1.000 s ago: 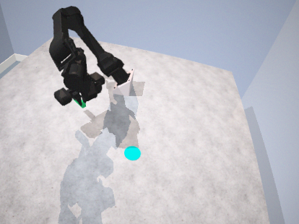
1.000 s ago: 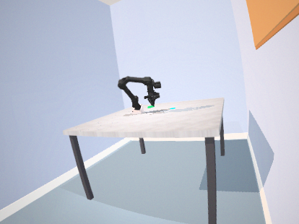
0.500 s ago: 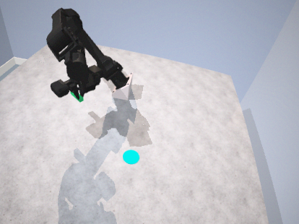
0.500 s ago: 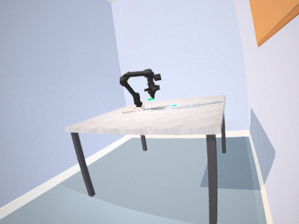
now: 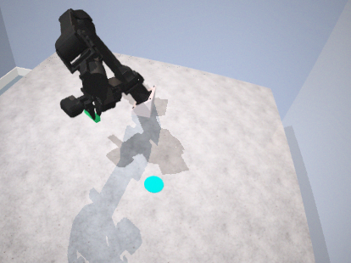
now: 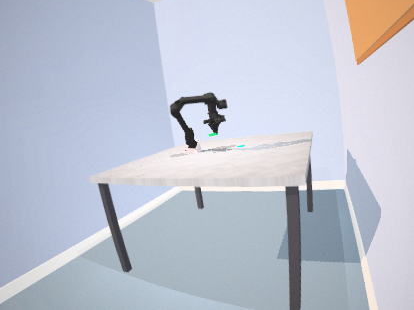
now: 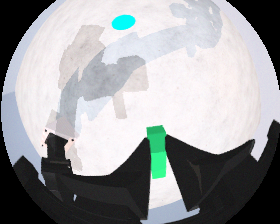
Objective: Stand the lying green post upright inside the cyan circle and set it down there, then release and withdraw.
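The green post point(image 5: 97, 119) point(image 6: 213, 134) point(image 7: 158, 159) is held between the fingertips, lying roughly level, in the air above the table. My gripper point(image 5: 92, 114) point(image 6: 215, 132) point(image 7: 156, 139) is shut on it and points down. The fingers hide part of the post in the top view. The cyan circle point(image 5: 153, 184) point(image 6: 241, 146) point(image 7: 123, 22) is flat on the table, away from the gripper. It shows lower right of the gripper in the top view and at the top of the wrist view. Nothing stands on it.
The pale mottled table point(image 5: 229, 151) point(image 6: 200, 170) carries the arm's pinkish-white base point(image 5: 145, 108) point(image 6: 191, 150) point(image 7: 60, 125). Shadows of the arm fall across the table top. Blue walls stand behind the table, and an orange panel point(image 6: 382, 18) is high at the right in the exterior view.
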